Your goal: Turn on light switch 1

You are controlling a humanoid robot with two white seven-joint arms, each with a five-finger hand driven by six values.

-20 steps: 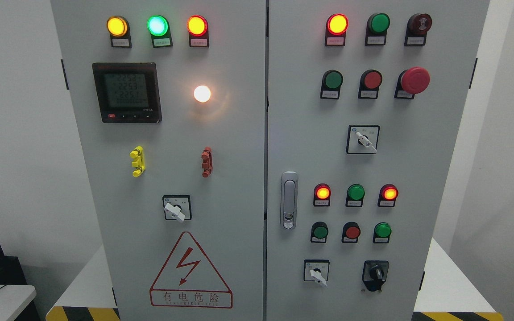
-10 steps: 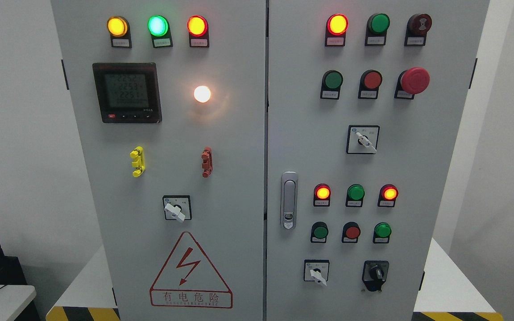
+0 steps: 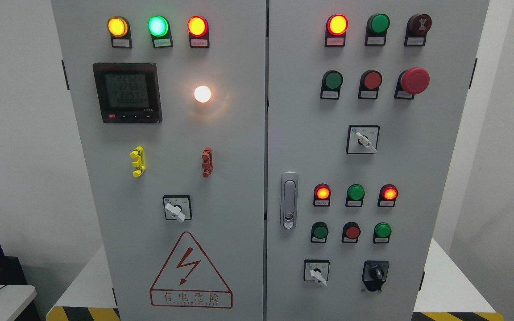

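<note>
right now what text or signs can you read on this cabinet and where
"有电危险": under the red lightning triangle on the warning sign, left door.
Finer red print beneath it: too small to read.
Meter display: rows of digits, too blurred to read reliably.
Label plates under the lamps and buttons, e.g.: unreadable.

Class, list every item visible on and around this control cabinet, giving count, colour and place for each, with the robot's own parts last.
Cabinet: one, grey, two doors, fills the view.
Top-left lamps: three, yellow, green, red, all lit.
Meter: one, black, upper left door.
White lamp: one, lit, right of the meter.
Clips: two, yellow and red, mid left door.
Rotary switches: three with white handles; one black.
Warning triangle: one, red, lower left door.
Door handle: one, silver, right door's left edge.
Emergency stop: one, red, upper right.
Right-door lamps and buttons: several, red and green.
Robot hands: none in view.
</note>
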